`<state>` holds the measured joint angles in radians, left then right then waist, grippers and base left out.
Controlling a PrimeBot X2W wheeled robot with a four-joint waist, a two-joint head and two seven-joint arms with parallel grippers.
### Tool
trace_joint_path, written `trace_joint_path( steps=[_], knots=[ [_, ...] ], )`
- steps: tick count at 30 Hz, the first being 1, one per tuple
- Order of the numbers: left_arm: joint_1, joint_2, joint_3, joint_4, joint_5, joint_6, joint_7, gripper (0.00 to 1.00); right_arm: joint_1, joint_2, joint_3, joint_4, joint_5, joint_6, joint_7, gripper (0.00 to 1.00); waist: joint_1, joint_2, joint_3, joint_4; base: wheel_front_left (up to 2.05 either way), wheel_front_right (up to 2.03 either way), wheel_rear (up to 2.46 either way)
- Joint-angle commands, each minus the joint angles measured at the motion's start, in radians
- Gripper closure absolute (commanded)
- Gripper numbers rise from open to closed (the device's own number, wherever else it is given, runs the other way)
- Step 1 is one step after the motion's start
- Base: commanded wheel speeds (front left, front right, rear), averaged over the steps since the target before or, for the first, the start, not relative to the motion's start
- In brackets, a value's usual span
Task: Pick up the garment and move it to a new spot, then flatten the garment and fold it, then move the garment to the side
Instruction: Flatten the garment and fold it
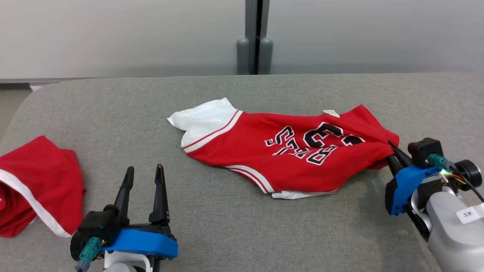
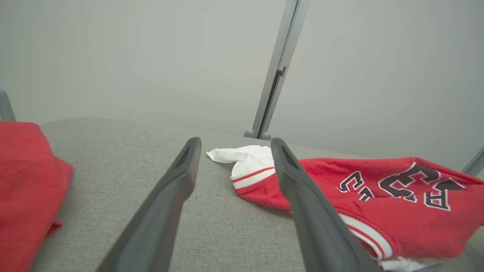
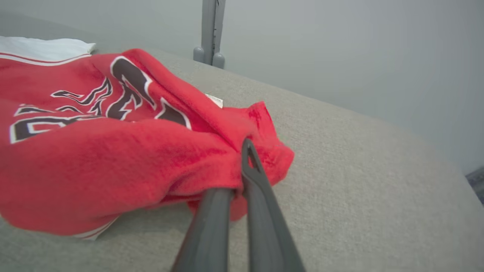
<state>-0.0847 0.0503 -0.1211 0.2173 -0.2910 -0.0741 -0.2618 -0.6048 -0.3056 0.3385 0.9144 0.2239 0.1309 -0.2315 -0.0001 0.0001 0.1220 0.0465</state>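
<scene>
The garment (image 1: 280, 151) is a red jersey with white trim and black lettering, lying crumpled across the middle of the grey surface (image 1: 227, 234). My right gripper (image 1: 391, 151) is shut on its right-hand edge, the fingers pinching a bunch of red cloth. In the right wrist view that fold of the garment (image 3: 124, 151) bulges around the right gripper (image 3: 242, 162). My left gripper (image 1: 145, 175) stands open at the lower left, apart from the jersey. The left wrist view shows the open left gripper (image 2: 234, 145) with the garment's (image 2: 397, 204) white sleeve beyond its fingers.
A second red cloth with a white stripe (image 1: 34, 185) lies at the left edge of the surface, also seen as red cloth (image 2: 22, 189) in the left wrist view. A grey post (image 1: 255, 37) stands against the pale wall behind.
</scene>
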Motion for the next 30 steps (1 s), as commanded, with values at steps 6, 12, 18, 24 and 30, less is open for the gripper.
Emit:
trace_joint_path(
  steps=[6,12,18,24,30],
  knots=[
    [-0.009,0.000,-0.014,0.018,-0.004,-0.002,-0.005,0.00,0.061,-0.021,-0.026,0.034,-0.001,0.000,0.079,0.52,0.0001,-0.0001,-0.015,-0.043,0.00,0.00,0.00],
    [-0.008,0.000,-0.020,0.029,0.001,-0.005,-0.005,0.00,0.095,-0.030,-0.020,0.031,0.027,0.000,0.115,0.00,0.0001,-0.0001,-0.022,-0.041,0.00,0.00,0.00],
    [0.006,0.000,-0.014,0.039,0.004,-0.008,-0.005,0.00,0.139,-0.049,-0.084,-0.003,0.031,0.000,0.098,0.00,0.0001,-0.0001,-0.049,-0.042,0.00,0.00,0.00],
    [0.022,0.001,-0.004,0.033,0.009,-0.008,-0.005,0.00,0.213,0.000,-0.170,-0.168,0.029,0.000,-0.007,0.00,0.0001,-0.0001,-0.065,-0.057,0.00,0.00,0.00],
    [0.030,0.000,0.011,0.025,0.012,-0.010,-0.005,0.00,0.308,0.078,-0.243,-0.373,0.022,0.000,-0.033,0.00,0.0001,-0.0001,-0.076,-0.068,0.00,0.00,0.00]
  ],
)
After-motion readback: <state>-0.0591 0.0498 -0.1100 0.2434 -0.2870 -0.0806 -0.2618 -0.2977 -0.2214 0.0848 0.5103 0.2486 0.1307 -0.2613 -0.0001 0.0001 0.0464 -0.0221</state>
